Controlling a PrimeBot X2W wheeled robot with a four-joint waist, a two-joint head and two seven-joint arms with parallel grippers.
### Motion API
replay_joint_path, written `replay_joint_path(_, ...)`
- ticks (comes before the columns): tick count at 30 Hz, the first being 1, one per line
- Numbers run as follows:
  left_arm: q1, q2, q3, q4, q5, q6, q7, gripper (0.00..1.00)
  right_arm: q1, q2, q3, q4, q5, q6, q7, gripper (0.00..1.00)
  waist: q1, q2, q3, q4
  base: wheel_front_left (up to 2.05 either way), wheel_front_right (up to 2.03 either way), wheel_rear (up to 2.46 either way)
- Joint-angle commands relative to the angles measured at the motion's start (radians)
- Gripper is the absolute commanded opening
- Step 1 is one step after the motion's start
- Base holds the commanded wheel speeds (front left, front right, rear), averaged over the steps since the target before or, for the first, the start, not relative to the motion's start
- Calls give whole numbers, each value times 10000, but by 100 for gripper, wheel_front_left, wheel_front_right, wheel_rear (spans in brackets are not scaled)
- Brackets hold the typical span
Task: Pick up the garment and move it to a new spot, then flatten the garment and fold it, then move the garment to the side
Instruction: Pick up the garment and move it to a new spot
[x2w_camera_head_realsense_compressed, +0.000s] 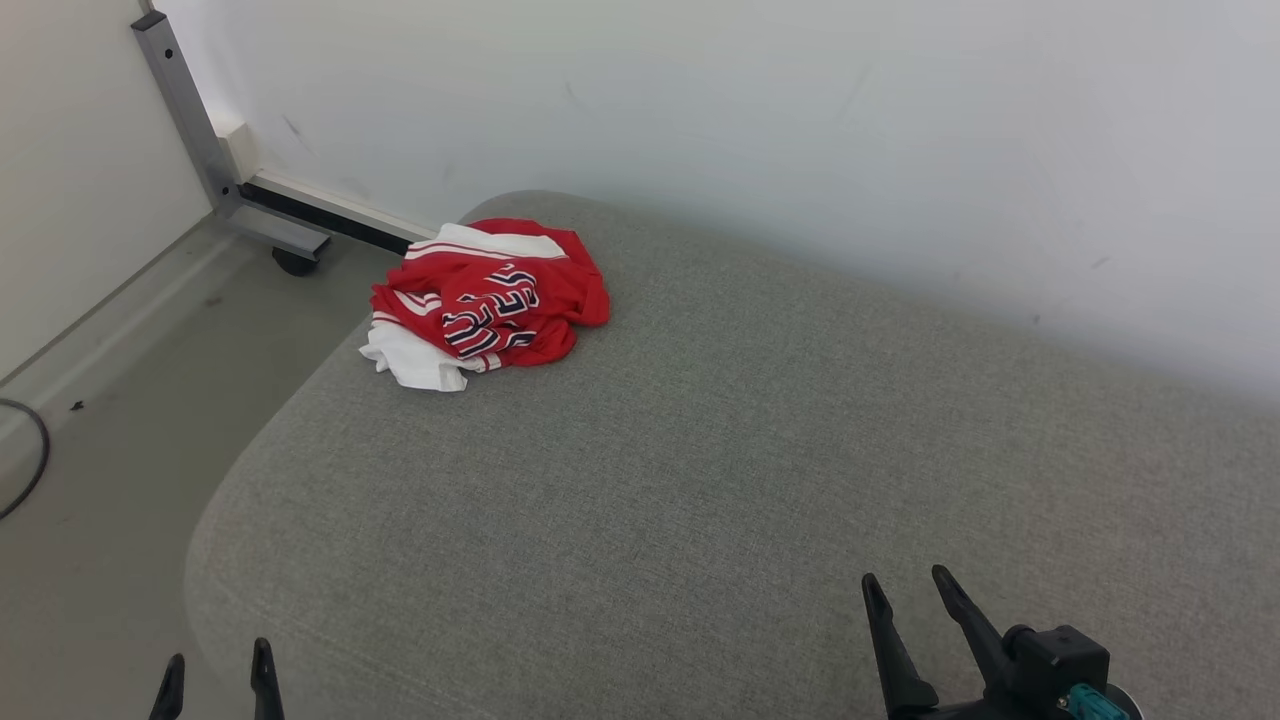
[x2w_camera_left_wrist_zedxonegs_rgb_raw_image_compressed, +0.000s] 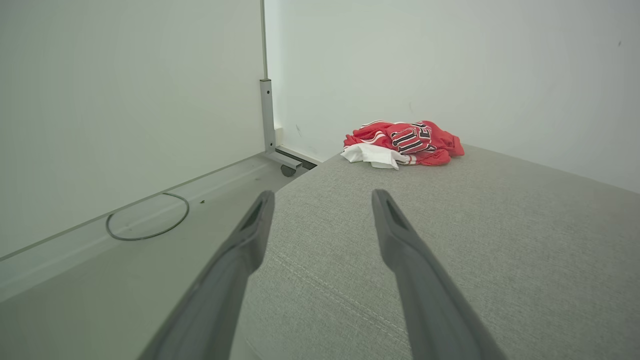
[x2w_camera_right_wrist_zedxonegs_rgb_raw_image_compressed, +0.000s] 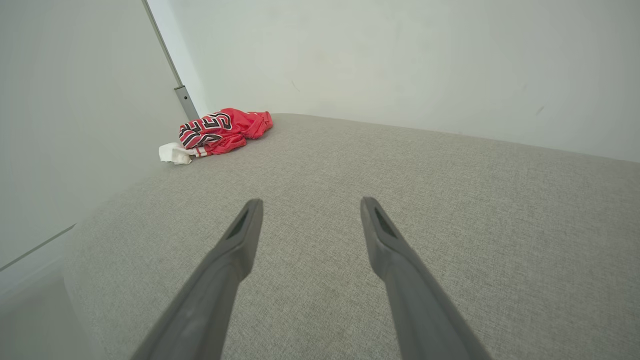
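Note:
A crumpled red and white garment (x2w_camera_head_realsense_compressed: 485, 300) with dark lettering lies bunched at the far left corner of the grey upholstered surface (x2w_camera_head_realsense_compressed: 700, 450). It sits far ahead in the left wrist view (x2w_camera_left_wrist_zedxonegs_rgb_raw_image_compressed: 402, 142) and at the upper left in the right wrist view (x2w_camera_right_wrist_zedxonegs_rgb_raw_image_compressed: 217, 131). My left gripper (x2w_camera_head_realsense_compressed: 218, 670) hovers open at the surface's near left edge, fingers (x2w_camera_left_wrist_zedxonegs_rgb_raw_image_compressed: 390, 230) apart with nothing between them. My right gripper (x2w_camera_head_realsense_compressed: 912, 588) is open over the near right part, fingers (x2w_camera_right_wrist_zedxonegs_rgb_raw_image_compressed: 380, 235) spread and empty. Both grippers are well short of the garment.
A white wall (x2w_camera_head_realsense_compressed: 800, 130) runs behind the surface. A metal frame leg with a caster (x2w_camera_head_realsense_compressed: 290, 255) stands on the floor just left of the garment. A dark cable (x2w_camera_head_realsense_compressed: 25, 460) loops on the floor at the far left. The surface's left edge drops to the floor.

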Motion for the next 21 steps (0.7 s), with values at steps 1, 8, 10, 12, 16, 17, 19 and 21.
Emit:
replay_joint_path(1,4,-34,53,27,52,-58,-31,100,-46,27,29,2,-47,-22,-52,100,0,0,1,-2,0,0,0)
replay_joint_path(8,-1069,-98,-427,725,-100,-67,-33,100,83,27,-121,-212,-195,-22,20,100,0,0,195,110,0,0,0)
replay_joint_path(10,-1707,-96,-730,1151,-268,-72,-30,100,148,27,-189,-395,-256,-22,86,100,0,0,375,151,0,0,0)
replay_joint_path(12,-2473,-93,-962,1544,-414,-43,-28,100,93,27,-184,-655,-359,-22,234,100,0,0,703,78,0,0,0)
replay_joint_path(16,-4241,-102,-1442,2405,-720,-48,-3,100,-106,22,-114,-1207,-653,-22,598,100,0,0,1450,-188,0,0,0)
replay_joint_path(17,-4747,-101,-1565,2651,-790,-49,-4,100,-158,19,-113,-1335,-748,-22,670,100,0,0,1643,-252,0,0,0)
replay_joint_path(19,-5658,-110,-1613,3494,-1210,-48,157,100,-291,-38,37,-1618,-873,-22,849,100,0,0,2037,-474,0,0,0)
replay_joint_path(21,-6543,-3,-1506,4417,-1488,-45,474,100,-460,-146,292,-1862,-920,-22,1050,100,0,0,2434,-836,0,0,0)
